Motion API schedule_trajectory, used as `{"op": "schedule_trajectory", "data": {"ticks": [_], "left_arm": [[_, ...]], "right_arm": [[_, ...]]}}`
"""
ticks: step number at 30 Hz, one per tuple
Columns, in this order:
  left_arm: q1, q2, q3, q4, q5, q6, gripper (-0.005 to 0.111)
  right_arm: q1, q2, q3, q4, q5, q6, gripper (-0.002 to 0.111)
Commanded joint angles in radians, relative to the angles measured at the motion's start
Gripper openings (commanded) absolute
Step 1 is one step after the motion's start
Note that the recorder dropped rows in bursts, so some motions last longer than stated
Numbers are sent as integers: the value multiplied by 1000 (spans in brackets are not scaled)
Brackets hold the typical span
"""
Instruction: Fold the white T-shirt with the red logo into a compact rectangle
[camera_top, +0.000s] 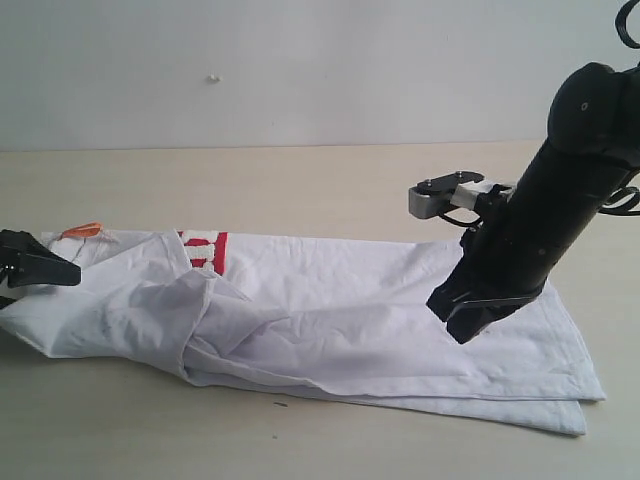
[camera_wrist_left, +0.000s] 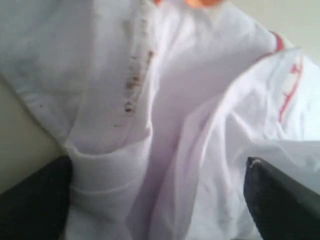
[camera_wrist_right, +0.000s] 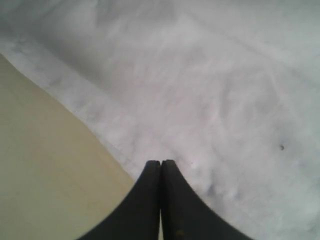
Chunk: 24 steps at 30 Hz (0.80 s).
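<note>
Right now you have the white T-shirt (camera_top: 330, 320) lying on the tan table (camera_top: 300, 180) as a long, rumpled band, folded lengthwise, with its collar end at the left of the exterior view and its hem end at the right, where two layers show one over the other. Only a small piece of the red logo (camera_top: 205, 250) shows at the shirt's far edge; a fold of white cloth covers the rest. A little orange tag (camera_top: 82, 230) peeks out at the collar end. Your left gripper (camera_top: 40, 268) sits low at that end, just beside the tag, with its jaws spread wide; its wrist view shows a bunched fold of cloth between the two dark fingers (camera_wrist_left: 280, 195), which do not pinch it. Your right gripper (camera_wrist_right: 161, 170) is closed with its fingers pressed flat together and nothing between them, pointing down at the hem end close to the shirt's edge; its tips do not touch the cloth.
</note>
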Motion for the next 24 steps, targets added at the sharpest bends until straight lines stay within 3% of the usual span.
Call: {"op": "schedule_trajectory", "data": {"ticks": [1, 3, 6, 9, 11, 17, 24], "left_arm": [[-5, 43, 10, 21, 55, 38, 87], [-14, 43, 10, 28, 58, 38, 85], [-41, 43, 10, 26, 62, 38, 69], [-72, 43, 10, 23, 49, 38, 36], [-88, 43, 10, 19, 45, 38, 3], [-78, 12, 10, -5, 92, 34, 0], [65, -149, 10, -4, 102, -42, 0]], "right_arm": [[1, -8, 0, 9, 5, -14, 0], [1, -8, 0, 11, 5, -14, 0], [1, -8, 0, 11, 5, -14, 0], [1, -8, 0, 14, 5, -14, 0], [1, -8, 0, 14, 5, -14, 0], [1, -8, 0, 0, -10, -14, 0], [1, -32, 0, -300, -120, 280, 0]]}}
